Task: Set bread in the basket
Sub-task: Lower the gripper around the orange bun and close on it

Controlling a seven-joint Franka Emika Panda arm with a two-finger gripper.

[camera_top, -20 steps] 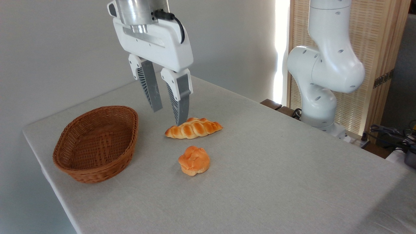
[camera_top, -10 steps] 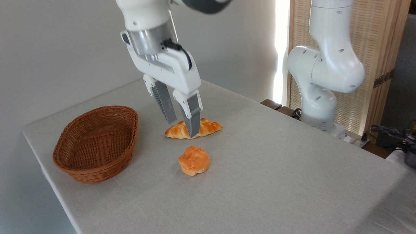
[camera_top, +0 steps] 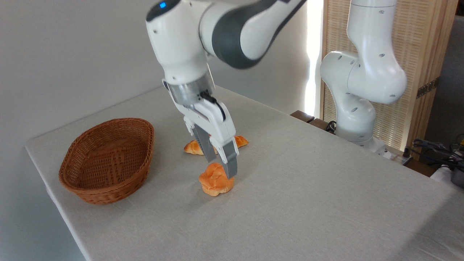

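Observation:
The bread [camera_top: 214,181], a small round knobbly orange-golden bun, lies on the table [camera_top: 290,203] near the middle. My gripper [camera_top: 220,167] hangs right over the bun, tilted, with its grey fingers apart and open. One fingertip [camera_top: 230,172] overlaps the bun's upper right side; the other ends just above its top. The brown woven wicker basket [camera_top: 107,159] stands to the left with nothing inside.
A longer braided golden loaf [camera_top: 195,146] lies just behind the bun, partly hidden by my gripper. The arm's white base [camera_top: 357,105] rises at the table's back right. The table's left edge runs close to the basket.
My gripper has come down and forward to the right, from above the braided loaf to just over the bun. Its fingers stay apart. The bun, loaf and basket have not moved.

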